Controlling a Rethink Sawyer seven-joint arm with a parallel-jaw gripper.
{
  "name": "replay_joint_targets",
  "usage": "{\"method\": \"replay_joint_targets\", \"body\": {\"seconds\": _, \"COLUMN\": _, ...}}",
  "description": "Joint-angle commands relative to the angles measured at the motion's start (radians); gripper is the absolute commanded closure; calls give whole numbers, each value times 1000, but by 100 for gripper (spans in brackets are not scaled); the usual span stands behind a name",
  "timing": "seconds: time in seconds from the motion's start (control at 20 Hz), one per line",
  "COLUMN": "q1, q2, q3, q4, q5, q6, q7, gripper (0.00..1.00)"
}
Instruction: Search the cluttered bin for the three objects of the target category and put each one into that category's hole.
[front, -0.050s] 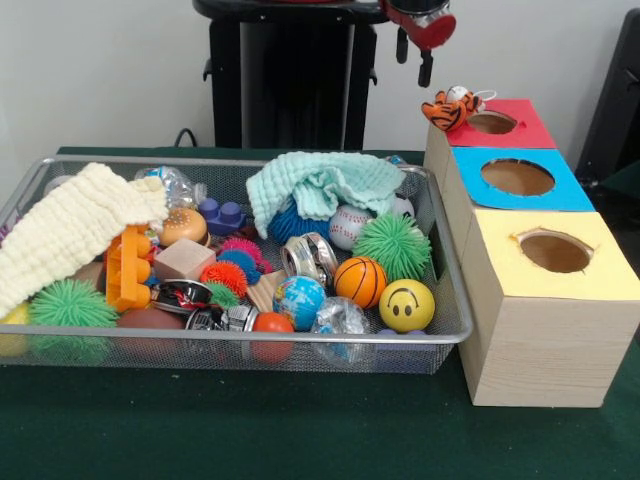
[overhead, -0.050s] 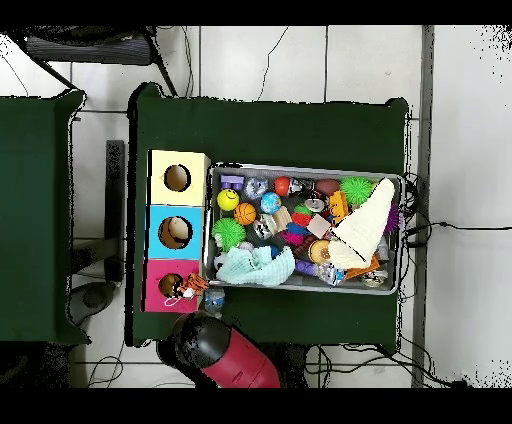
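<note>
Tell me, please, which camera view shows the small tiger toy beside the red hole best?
The front view: the tiger toy shows its orange and black stripes clearly, lying on the red box top at the hole's edge. The overhead view shows it only as a small striped blob next to that hole.

No readable text anywhere (labels, brands, numbers included).

A lab: green-clothed table (front, -0.050s: 300, 430), trailing cables (overhead, -0.050s: 440, 225), tiled floor (overhead, -0.050s: 300, 60).

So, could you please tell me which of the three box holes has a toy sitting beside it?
The red-topped hole: a tiger toy rests at its rim; blue and yellow have none.
</note>
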Motion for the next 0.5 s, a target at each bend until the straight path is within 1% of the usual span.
{"method": "replay_joint_targets", "body": {"seconds": 0.05, "q1": -12, "q2": 37, "q3": 152, "q4": 74, "q5": 109, "q6": -129, "q7": 223, "gripper": 0}}
{"method": "replay_joint_targets", "body": {"seconds": 0.2, "q1": -36, "q2": 53, "q3": 230, "q4": 101, "q5": 163, "q6": -212, "q7": 209, "gripper": 0}}
{"method": "replay_joint_targets", "body": {"seconds": 0.3, "q1": -51, "q2": 65, "q3": 268, "q4": 106, "q5": 187, "q6": -249, "q7": 206, "gripper": 0}}
{"method": "replay_joint_targets", "body": {"seconds": 0.5, "q1": -60, "q2": 80, "q3": 294, "q4": 97, "q5": 195, "q6": -269, "q7": 220, "gripper": 0}}
